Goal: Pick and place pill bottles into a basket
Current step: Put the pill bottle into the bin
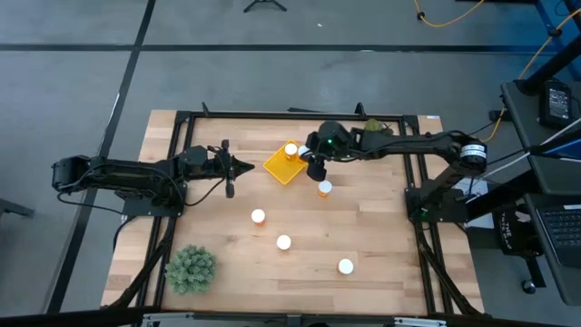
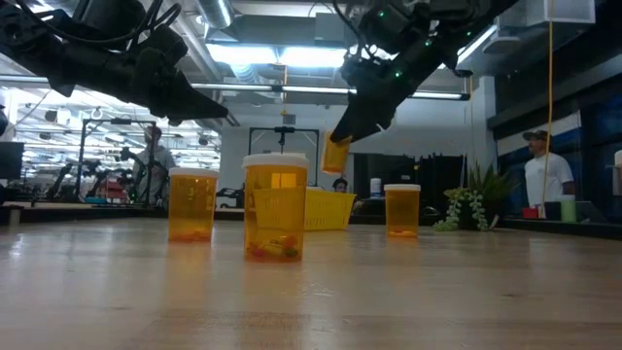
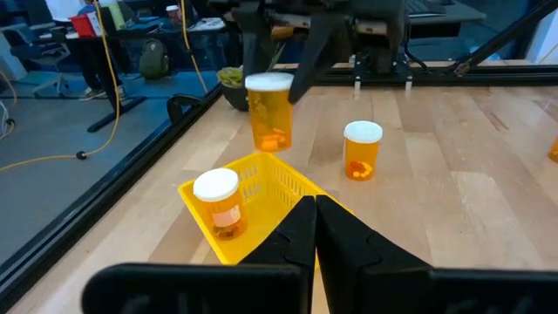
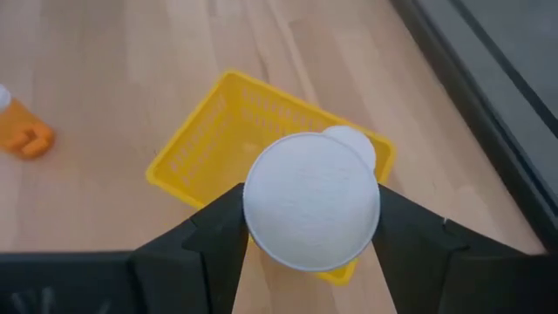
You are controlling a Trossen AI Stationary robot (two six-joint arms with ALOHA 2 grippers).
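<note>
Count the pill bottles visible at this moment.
6: one in the basket at; one held above it by the right pincer at; four standing on the table at.

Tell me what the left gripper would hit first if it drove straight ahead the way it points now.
Probably the basket: the left gripper, fingers shut, points at its near corner in the left wrist view. The high view agrees, with the basket just beyond the left gripper. It may pass above the low wall, since height is unclear.
</note>
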